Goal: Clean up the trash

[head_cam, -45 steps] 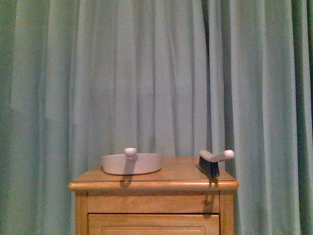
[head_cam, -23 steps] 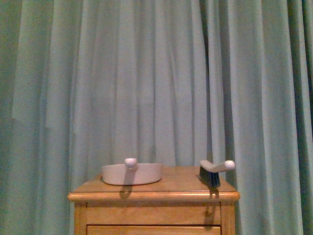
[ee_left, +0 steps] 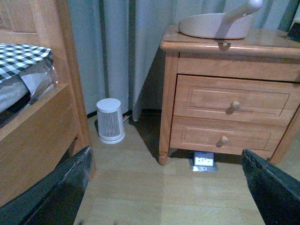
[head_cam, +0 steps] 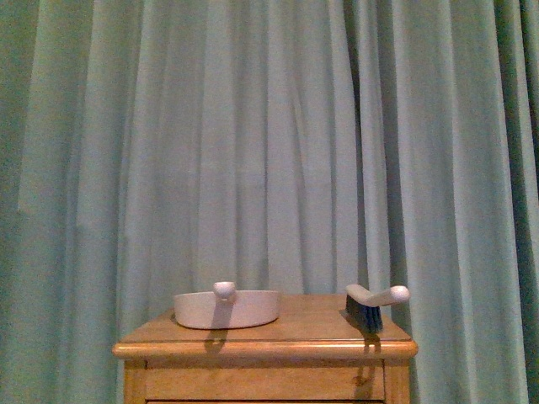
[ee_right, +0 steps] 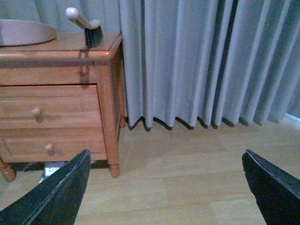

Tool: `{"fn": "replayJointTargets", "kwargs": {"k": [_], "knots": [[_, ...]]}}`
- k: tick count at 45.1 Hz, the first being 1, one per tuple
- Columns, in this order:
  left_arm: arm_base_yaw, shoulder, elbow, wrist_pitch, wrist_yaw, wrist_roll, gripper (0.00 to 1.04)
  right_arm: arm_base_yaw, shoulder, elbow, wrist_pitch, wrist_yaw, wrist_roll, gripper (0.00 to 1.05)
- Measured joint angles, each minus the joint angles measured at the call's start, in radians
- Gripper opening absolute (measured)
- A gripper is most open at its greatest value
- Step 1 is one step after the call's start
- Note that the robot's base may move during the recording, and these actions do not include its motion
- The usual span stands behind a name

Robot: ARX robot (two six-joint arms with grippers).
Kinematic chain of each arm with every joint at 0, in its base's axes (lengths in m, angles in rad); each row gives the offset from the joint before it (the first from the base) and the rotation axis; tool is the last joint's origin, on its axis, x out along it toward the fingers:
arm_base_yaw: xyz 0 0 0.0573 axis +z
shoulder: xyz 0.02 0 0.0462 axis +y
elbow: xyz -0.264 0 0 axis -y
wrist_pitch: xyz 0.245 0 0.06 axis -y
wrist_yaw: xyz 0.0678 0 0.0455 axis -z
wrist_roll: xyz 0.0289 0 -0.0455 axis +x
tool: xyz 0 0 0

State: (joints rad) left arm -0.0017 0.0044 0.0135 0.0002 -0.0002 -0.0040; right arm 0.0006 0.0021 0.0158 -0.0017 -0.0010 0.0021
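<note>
Left and right jaws wide apart, above floor [ee_left: 164, 197].

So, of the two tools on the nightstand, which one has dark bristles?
The brush, at the right end of the nightstand in the front view: dark bristles under a pale handle. The dustpan, left of it, is a tray without bristles.

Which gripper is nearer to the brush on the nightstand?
Right, probably. The right gripper is low, off the nightstand's corner below the brush; the left gripper is low, off the dustpan side.
</note>
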Motion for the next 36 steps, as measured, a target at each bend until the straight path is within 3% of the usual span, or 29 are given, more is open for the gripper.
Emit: {"fn": "replayJointTargets", "kwargs": {"k": [36], "knots": [[0.000, 0.000, 0.000, 0.000, -0.001, 0.000, 0.97, 0.000, 0.000, 0.000, 0.000, 0.000, 0.000, 0.97]]}}
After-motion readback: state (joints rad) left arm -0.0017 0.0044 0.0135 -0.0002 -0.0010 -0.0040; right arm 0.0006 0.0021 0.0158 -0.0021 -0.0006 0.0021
